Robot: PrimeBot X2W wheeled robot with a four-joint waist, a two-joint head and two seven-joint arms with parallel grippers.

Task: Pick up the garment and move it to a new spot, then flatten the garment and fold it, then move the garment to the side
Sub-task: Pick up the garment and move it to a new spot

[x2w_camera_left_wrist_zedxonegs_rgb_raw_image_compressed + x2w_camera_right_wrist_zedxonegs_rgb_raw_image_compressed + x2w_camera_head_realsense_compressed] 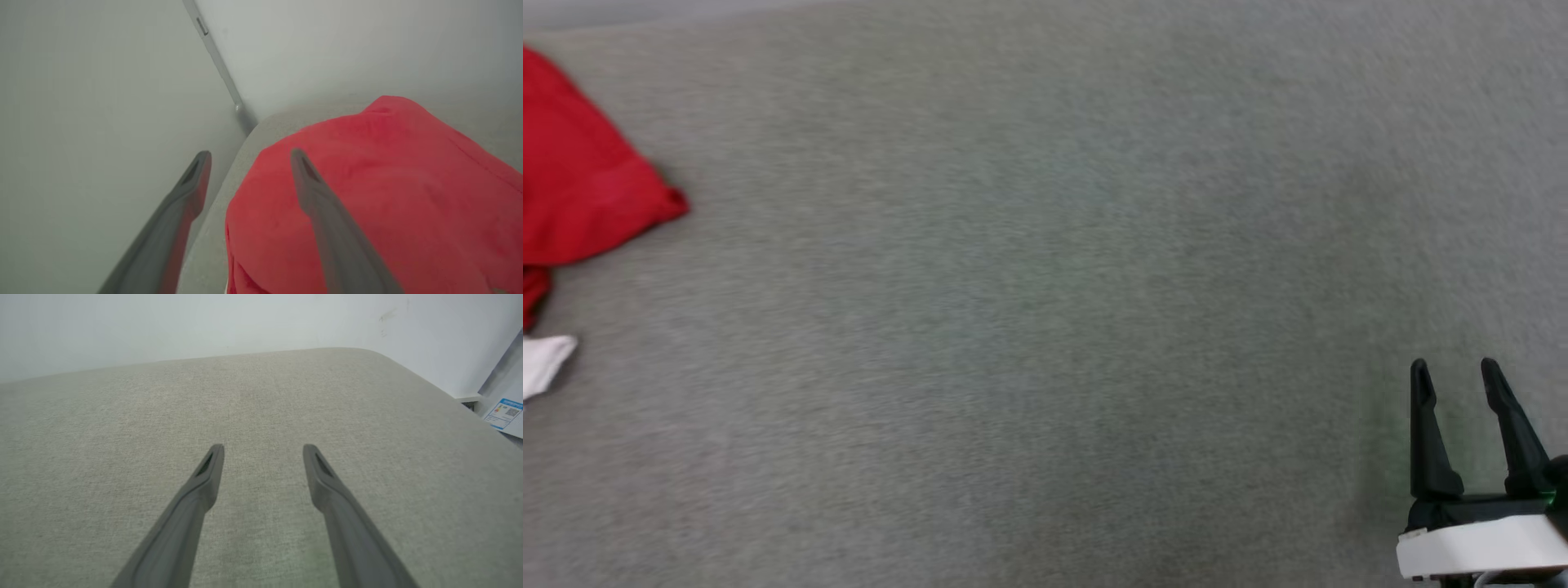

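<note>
The only printing in sight is a small blue-and-white label [504, 413] at the right edge of the right wrist view. It carries a dark square code and coloured marks, and its writing is too small to read.

A pale grey-beige woven fabric surface [1045, 327] spreads across the head view. The right wrist view shows its rounded far corner against a plain white wall [163, 322]. The left wrist view shows a narrow grey strip [216, 57] running down the wall beyond the surface's edge.

The bright red soft jersey garment [580, 171] lies bunched at the far left of the surface in the head view, with a white sleeve piece [543, 363] below it. The left wrist view shows it close up as a red mound [388, 196] near the surface's edge.

The left gripper [250, 156] hangs over that edge with its two dark fingers spread wide and nothing between them. One finger crosses in front of the red cloth, and whether it touches cannot be told. The right gripper [1454, 367] sits at the lower right, well apart from the garment. Its fingers [263, 449] are likewise parted and empty above bare fabric.
</note>
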